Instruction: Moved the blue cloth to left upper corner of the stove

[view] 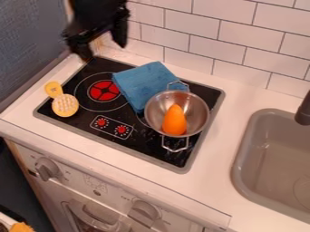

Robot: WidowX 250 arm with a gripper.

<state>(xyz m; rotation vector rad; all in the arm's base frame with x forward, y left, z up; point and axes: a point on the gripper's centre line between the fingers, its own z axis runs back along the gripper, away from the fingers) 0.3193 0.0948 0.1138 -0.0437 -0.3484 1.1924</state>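
Camera view, cloth first: your folded blue cloth (142, 82) lies on the black toy stove (140, 142), above the middle of the cooktop, its top corner at the upper edge. It sits at a slant. On its left side it borders the red burner disc (100, 92), which stays in sight.

Just right of and below the cloth you have a metal pot (156, 106) with two wire handles; the upper handle overlaps the cloth's right part as seen from here. Inside the pot: one orange cone-shaped toy (174, 121), narrow end toward the top of the frame.

End effector: your gripper (105, 52) is at the upper left of the frame, beyond the stove's upper left corner and apart from the cloth. Its two fingers are spread; state recorded as released.

Farther out on the cooktop, at its left edge, note a yellow round-headed brush (65, 105), handle pointing up and slightly left. Between brush and pot, nearer the front edge, is a small control panel (112, 127) with two red marks.

Surroundings: white counter (237, 102) around the stove; gray sink (239, 170) at the right, with part of a dark faucet (304, 111) at the right edge. White wall tiles (236, 29) run across the top. Below the counter, two gray knobs (47, 169) on the oven front face you.
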